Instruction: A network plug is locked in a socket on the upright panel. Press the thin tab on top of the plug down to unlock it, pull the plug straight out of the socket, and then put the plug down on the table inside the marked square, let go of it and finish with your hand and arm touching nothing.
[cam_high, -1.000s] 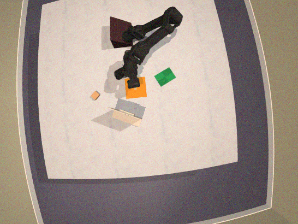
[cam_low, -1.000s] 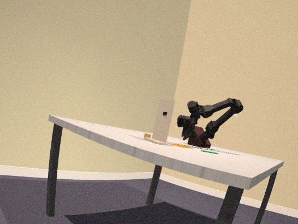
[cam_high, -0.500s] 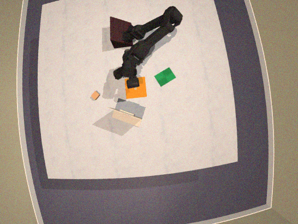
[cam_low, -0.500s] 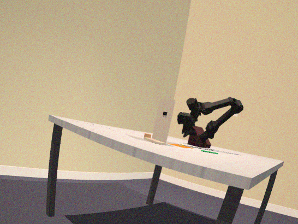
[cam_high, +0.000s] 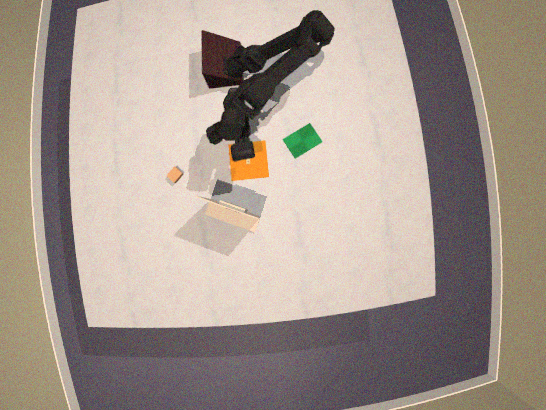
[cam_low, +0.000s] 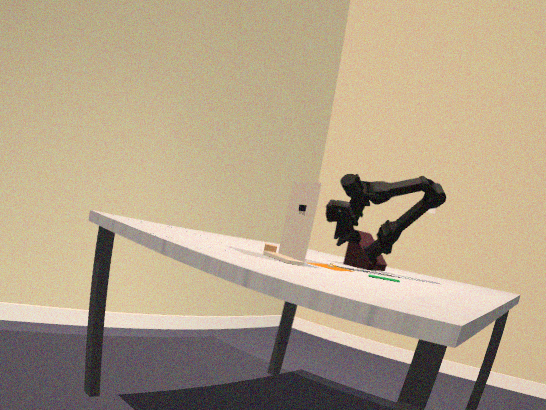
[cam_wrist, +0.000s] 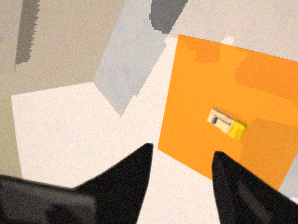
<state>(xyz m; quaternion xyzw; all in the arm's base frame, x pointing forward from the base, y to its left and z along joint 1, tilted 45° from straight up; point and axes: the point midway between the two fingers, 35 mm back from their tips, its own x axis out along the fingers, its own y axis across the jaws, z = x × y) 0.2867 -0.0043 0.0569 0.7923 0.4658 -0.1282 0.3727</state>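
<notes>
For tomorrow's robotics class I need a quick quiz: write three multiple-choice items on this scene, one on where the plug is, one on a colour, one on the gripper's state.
1. Where is the plug?
A. in the panel's socket
B. lying on the orange square
C. between the fingers

2. What colour is the other flat square on the table?
A. green
B. blue
C. red

3. How is the gripper?
A. shut on the plug
B. shut on the panel
C. open, holding nothing

Answers: 1 B, the wrist view shows it on the orange; 2 A, seen from the top; 3 C, the fingers stand apart above the table with nothing between them.
</notes>
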